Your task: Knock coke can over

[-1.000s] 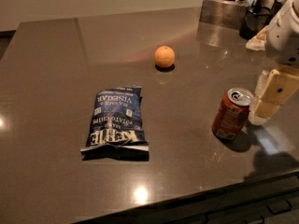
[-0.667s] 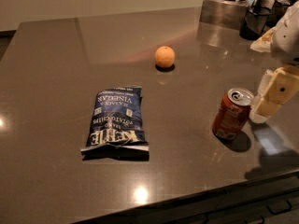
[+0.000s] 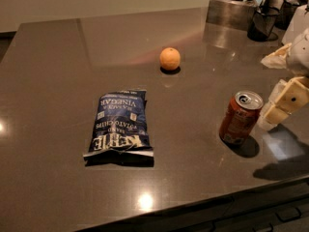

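The coke can [image 3: 240,118] is red-brown with a silver top and pull tab. It stands on the dark tabletop [image 3: 58,71] at the right, upright. My gripper [image 3: 282,104] has cream-coloured fingers and is right beside the can's right side, close to or touching it near the top. The arm enters from the right edge.
A blue chip bag [image 3: 120,125] lies flat left of centre. A round orange fruit [image 3: 170,59] sits farther back. A metal container [image 3: 234,6] and a black mesh cup [image 3: 264,22] stand at the back right. The table's front edge runs just below the can.
The gripper has stayed next to the can's right side. The can and other things have not visibly moved.
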